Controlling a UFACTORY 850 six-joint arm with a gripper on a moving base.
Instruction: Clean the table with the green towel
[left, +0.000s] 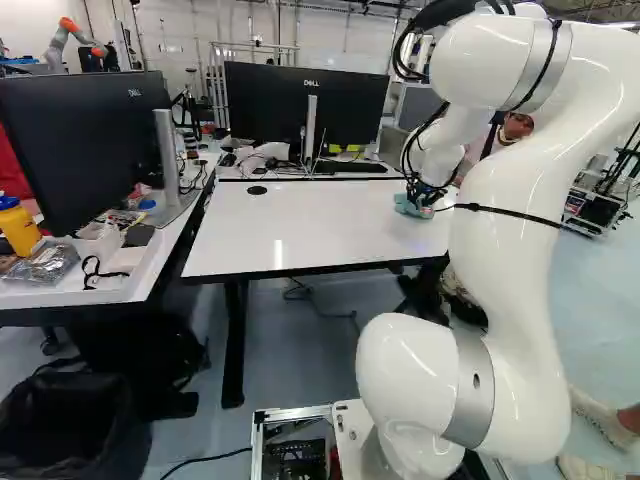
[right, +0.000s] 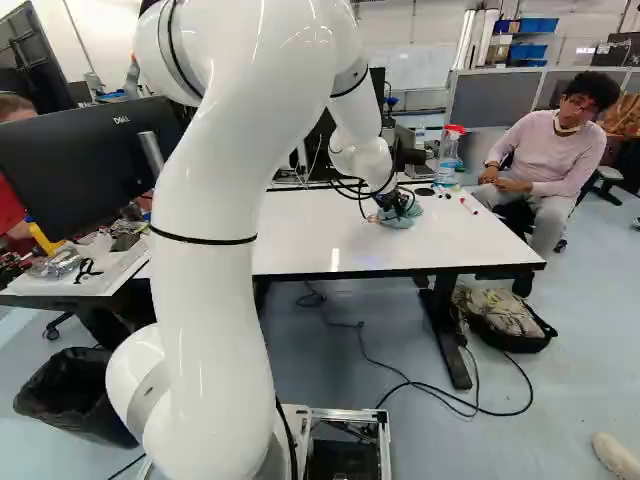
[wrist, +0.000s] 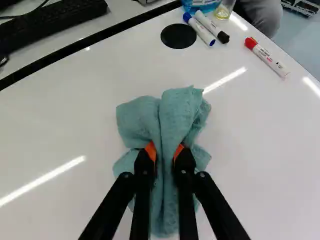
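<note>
As your white arm (left: 510, 260) climbs the right of the left base view and bends down at its far end, you have the gripper (right: 398, 206) low over the table (left: 300, 235), right of centre in the right base view. End effector: two fingers, narrow, pinching cloth from both sides. Item, green towel (wrist: 172, 112): one, bunched, a raised fold between the fingers, loose folds spread either side, resting on the tabletop.

Also on your table, ahead of the gripper: one black disc (wrist: 178, 36); beside it, one blue-capped marker (wrist: 200, 31) and one black-capped marker (wrist: 212, 26); farther to one side, one red-capped marker (wrist: 267, 57). You have one spray bottle (right: 447, 155) standing near these, obstructing that part of the surface.
</note>
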